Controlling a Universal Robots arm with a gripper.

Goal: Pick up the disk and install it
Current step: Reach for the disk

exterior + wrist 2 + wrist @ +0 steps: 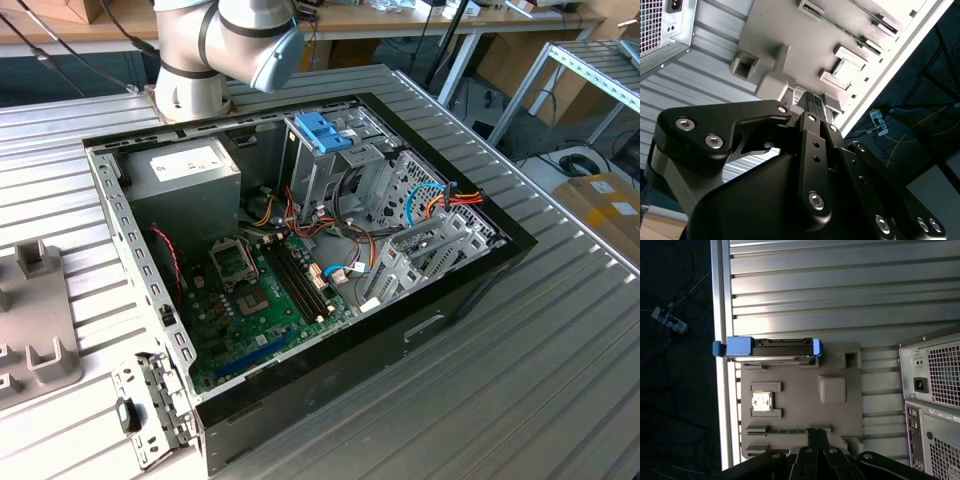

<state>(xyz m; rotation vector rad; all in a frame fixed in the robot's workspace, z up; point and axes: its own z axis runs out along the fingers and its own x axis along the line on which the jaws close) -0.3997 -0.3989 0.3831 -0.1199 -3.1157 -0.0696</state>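
Note:
In the first wrist view the disk [771, 347] stands on edge in a slot at one end of a grey holder tray [840, 410]. It is a silver slab with blue carrier tabs at both ends. My gripper [816, 433] hangs above the tray's other end, well apart from the disk, its black fingers together with nothing between them. In the second wrist view the gripper [812, 101] hovers above the same tray [805, 45]. In the exterior view the open computer case [300, 250] lies on the slatted table, with its metal drive cage [330, 160] under a blue handle.
The tray also carries a square chip [761, 401] and a thin memory stick [785, 429]. It lies by the table's edge rail [720, 390]. The case's rear panel [932, 390] rises beside it. Cables cross the green motherboard [260, 300] inside the case, beside the grey power-supply box [185, 180].

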